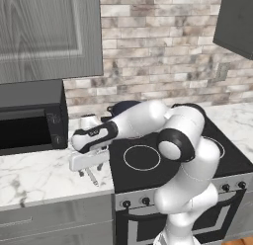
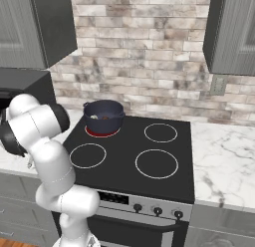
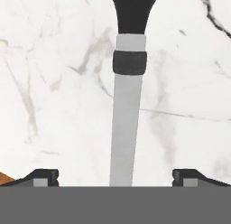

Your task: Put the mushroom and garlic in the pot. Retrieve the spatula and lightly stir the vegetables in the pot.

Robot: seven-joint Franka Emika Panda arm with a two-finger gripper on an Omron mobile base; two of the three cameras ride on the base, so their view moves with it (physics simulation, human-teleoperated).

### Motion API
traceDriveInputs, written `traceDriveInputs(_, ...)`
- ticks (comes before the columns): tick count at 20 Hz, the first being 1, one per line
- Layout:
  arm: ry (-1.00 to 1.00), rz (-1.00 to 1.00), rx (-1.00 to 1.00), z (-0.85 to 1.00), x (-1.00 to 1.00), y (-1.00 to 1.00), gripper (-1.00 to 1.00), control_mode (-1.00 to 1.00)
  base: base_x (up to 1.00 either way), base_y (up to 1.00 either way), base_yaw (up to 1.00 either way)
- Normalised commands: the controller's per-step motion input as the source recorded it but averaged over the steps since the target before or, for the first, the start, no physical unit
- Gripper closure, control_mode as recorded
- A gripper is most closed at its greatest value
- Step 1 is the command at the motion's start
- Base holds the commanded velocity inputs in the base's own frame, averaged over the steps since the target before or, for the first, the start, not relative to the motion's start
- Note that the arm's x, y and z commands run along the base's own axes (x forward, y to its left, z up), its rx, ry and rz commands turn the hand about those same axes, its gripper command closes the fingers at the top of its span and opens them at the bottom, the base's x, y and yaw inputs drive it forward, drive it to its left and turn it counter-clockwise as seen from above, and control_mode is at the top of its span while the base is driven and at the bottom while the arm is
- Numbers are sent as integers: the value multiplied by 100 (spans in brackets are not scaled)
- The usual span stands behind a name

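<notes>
The gripper (image 3: 115,178) hangs over the marble bench (image 1: 34,175) near its front edge, fingers (image 3: 43,177) spread astride the spatula (image 3: 126,128) handle, positioned to grasp it; the pot (image 2: 103,116) waits on the stove's back-left burner.

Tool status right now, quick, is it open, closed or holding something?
Tool: open, holding nothing; fingertips spread either side of the spatula handle lying on the marble counter.

**Surfaces and finishes**

The counter (image 3: 54,83) looks like polished white marble with grey veins. The spatula (image 3: 126,128) has a smooth, matt grey metal handle and a black matt neck. The pot (image 2: 103,116) is dark, faintly glossy enamel. The stove top (image 2: 134,156) is smooth black glass.
</notes>
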Motion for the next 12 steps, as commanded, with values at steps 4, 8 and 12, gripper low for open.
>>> traceDriveInputs(4, 0, 0, 3, -18, 0, 2, -100, -100, 0, 0, 0)
traceDriveInputs(8, 0, 0, -1, -15, -3, 0, -100, -100, 0, 0, 0)
traceDriveInputs(12, 0, -2, -7, -10, -9, 0, -100, -100, 0, 0, 0)
